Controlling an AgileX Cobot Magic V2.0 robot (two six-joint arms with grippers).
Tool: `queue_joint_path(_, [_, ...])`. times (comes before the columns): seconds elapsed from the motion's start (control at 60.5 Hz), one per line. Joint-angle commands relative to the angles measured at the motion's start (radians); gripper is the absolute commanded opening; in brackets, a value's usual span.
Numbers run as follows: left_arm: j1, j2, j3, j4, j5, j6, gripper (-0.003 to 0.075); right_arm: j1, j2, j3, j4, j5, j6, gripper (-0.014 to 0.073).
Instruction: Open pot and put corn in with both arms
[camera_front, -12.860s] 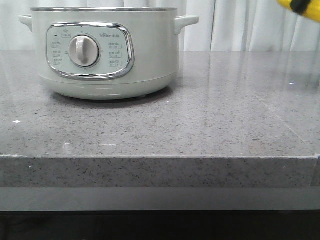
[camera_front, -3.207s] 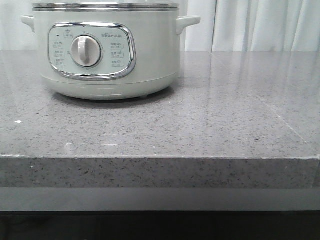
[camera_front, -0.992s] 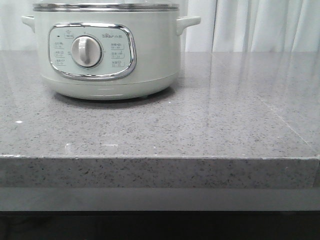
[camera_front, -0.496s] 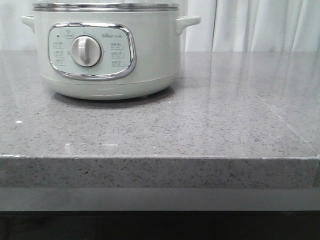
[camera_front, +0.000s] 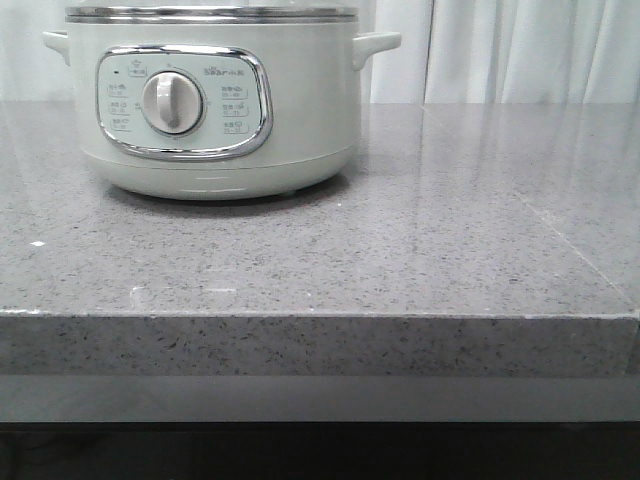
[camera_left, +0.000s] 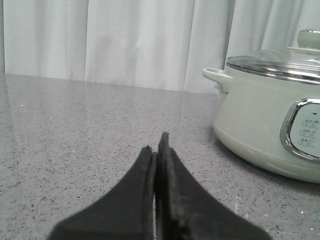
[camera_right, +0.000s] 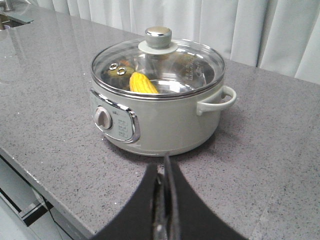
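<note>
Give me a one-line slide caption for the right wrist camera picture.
Corn inside the pot under its glass lid, right gripper shut and clear of it.

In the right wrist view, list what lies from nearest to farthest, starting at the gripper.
right gripper → pot → corn inside it under the glass lid → white curtain

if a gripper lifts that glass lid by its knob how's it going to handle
Probably awkward. The lid is wide glass with a steel rim, so likely fairly heavy and breakable if dropped. Its knob looks smooth and rounded, so closed fingers might slip. Held only at the centre, it may tilt. It sits flat on the pot, with the corn visible beneath.
</note>
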Motion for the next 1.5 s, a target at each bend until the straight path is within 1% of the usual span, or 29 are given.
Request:
queue_joint_path(0.0, [-0.001, -0.022, 0.005, -0.008, -0.074, -0.002, -0.0020, -0.047, -0.043, 0.004, -0.014, -0.092, -0.002, -0.0067])
queue_joint_path(0.149, [-0.001, -0.020, 0.005, -0.008, -0.074, -0.002, -0.0020, -0.225, -0.181, 0.153, -0.011, -0.164, -0.002, -0.0067])
queue_joint_path(0.331, [0.001, -0.020, 0.005, -0.008, -0.074, -0.002, -0.0020, -0.367, -0.385, 0.386, -0.011, -0.323, -0.002, -0.0067])
queue_joint_path(0.413, [0.001, -0.020, 0.005, -0.008, -0.074, -0.002, -0.0020, -0.406, -0.459, 0.489, -0.011, -0.385, -0.002, -0.0067])
queue_joint_path(0.529, [0.001, -0.020, 0.005, -0.008, -0.074, -0.002, -0.0020, -0.441, -0.538, 0.614, -0.011, -0.427, -0.002, -0.0067])
queue_joint_path(0.711, [0.001, -0.020, 0.005, -0.008, -0.074, -0.002, -0.0020, -0.449, -0.623, 0.748, -0.011, -0.480, -0.002, -0.0067])
queue_joint_path(0.744, [0.001, -0.020, 0.005, -0.008, -0.074, -0.002, -0.0020, -0.453, -0.636, 0.744, -0.011, -0.444, -0.002, -0.0067])
queue_joint_path(0.826, [0.001, -0.020, 0.005, -0.008, -0.074, -0.002, -0.0020, -0.456, -0.633, 0.744, -0.011, -0.431, -0.002, -0.0067])
queue_joint_path(1.207, [0.001, -0.020, 0.005, -0.008, -0.074, -0.002, -0.0020, -0.456, -0.632, 0.744, -0.011, -0.429, -0.002, -0.0067])
queue_joint_path(1.322, [0.001, -0.020, 0.005, -0.008, -0.074, -0.002, -0.0020, -0.456, -0.633, 0.744, -0.016, -0.448, 0.001, -0.0067])
queue_joint_path(1.405, [0.001, -0.020, 0.005, -0.008, -0.074, -0.002, -0.0020, -0.456, -0.633, 0.744, -0.070, -0.467, 0.075, -0.0067])
queue_joint_path(1.488, [0.001, -0.020, 0.005, -0.008, -0.074, -0.002, -0.0020, -0.460, -0.633, 0.744, -0.170, -0.474, 0.189, -0.0067])
